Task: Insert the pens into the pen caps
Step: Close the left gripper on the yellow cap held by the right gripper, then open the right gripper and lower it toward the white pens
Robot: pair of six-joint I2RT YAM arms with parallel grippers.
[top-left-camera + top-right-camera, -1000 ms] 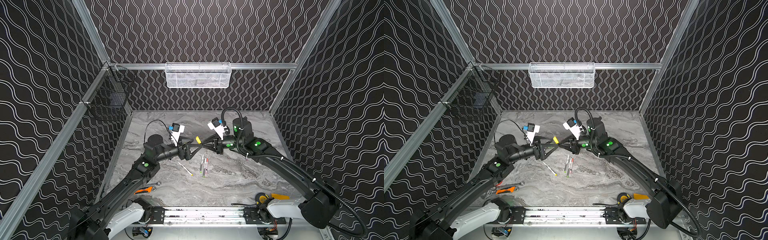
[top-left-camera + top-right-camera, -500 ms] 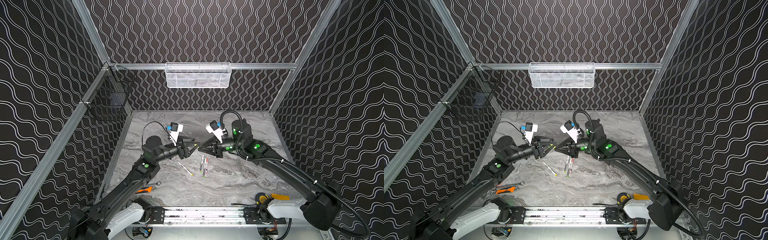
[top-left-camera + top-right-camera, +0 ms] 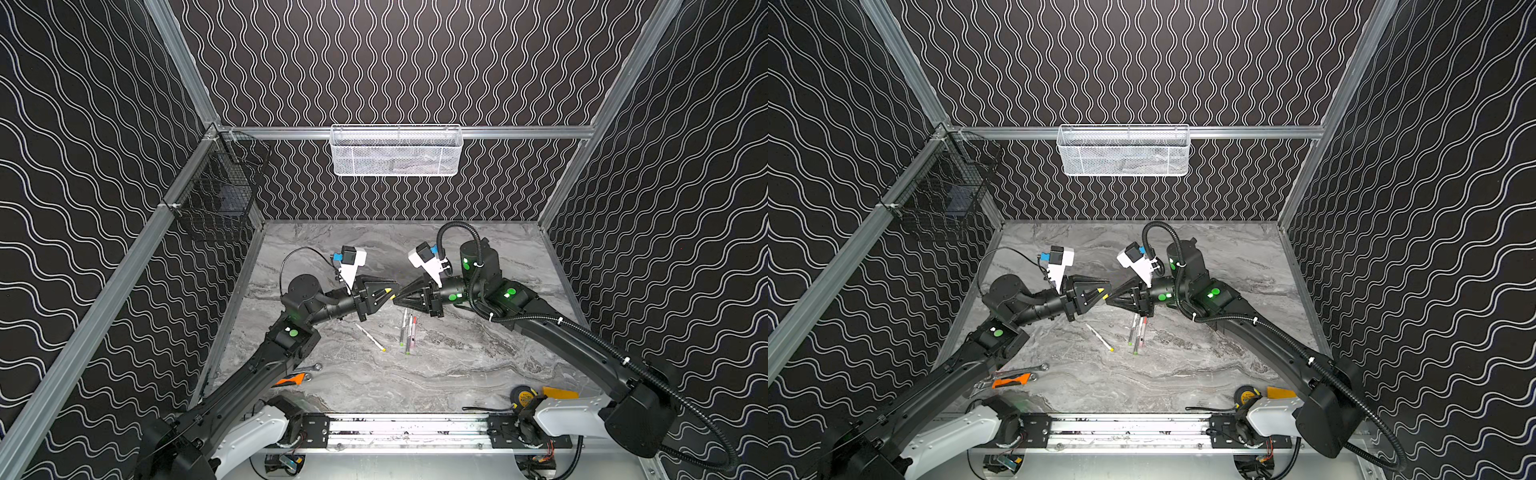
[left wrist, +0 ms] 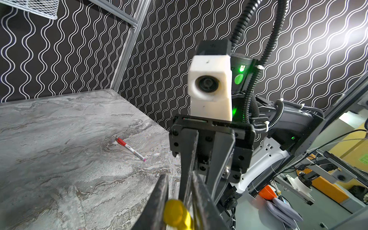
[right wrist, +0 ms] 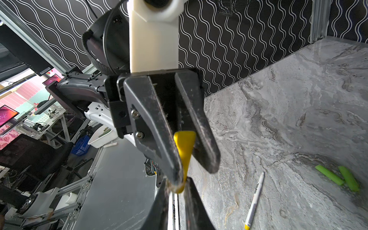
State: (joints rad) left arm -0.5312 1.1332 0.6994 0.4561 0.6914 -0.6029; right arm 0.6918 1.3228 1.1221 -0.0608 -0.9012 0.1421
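Yellow cap [image 5: 184,147] in the left hand's [image 5: 192,171] tight pinch, tip against the closed right hand [image 5: 176,186].

Even overhead light casts soft shadows on the marble tabletop [image 3: 457,374] in both top views, while wrist views show edge bending, blurred foregrounds and glare on the wall [image 4: 346,31].

Marble table [image 3: 457,374] with pens [image 3: 409,332], wrench [image 3: 312,368]
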